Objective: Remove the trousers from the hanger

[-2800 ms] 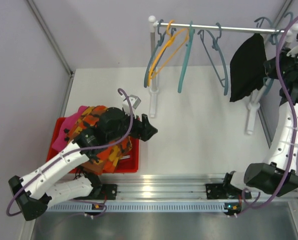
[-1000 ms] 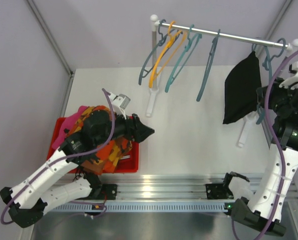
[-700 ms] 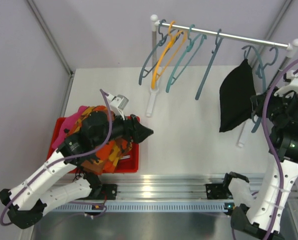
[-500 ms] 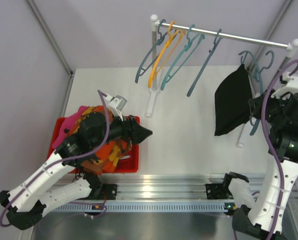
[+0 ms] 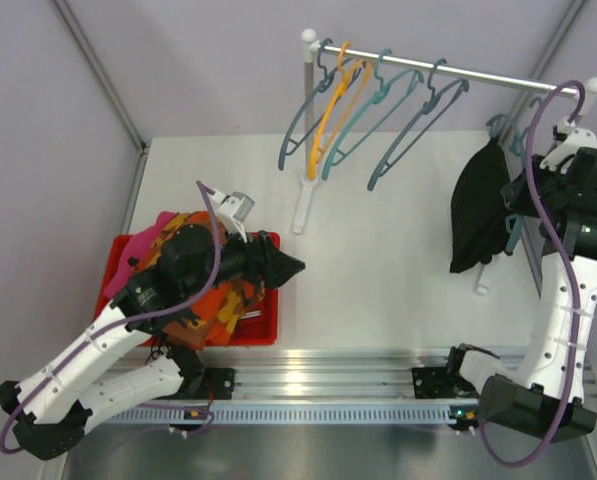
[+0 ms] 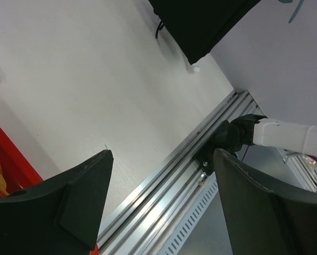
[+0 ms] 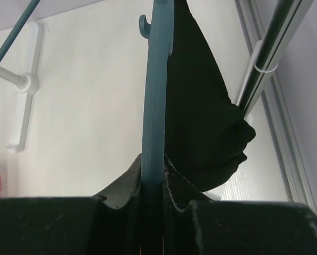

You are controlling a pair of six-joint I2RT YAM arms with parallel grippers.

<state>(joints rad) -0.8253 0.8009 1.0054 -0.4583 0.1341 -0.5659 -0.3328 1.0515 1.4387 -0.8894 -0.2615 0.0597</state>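
While right gripper [image 7: 156, 178] clamps hanger [image 7: 157, 95] | black trousers [image 5: 478, 215]: 1 | empty hangers [image 5: 328, 118]: 4

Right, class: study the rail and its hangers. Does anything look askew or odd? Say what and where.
Yes. The empty hangers on the rail slant leftward instead of hanging straight, as if swinging. At the right end, the black trousers hang lopsided from a teal hanger pinched in the right gripper.
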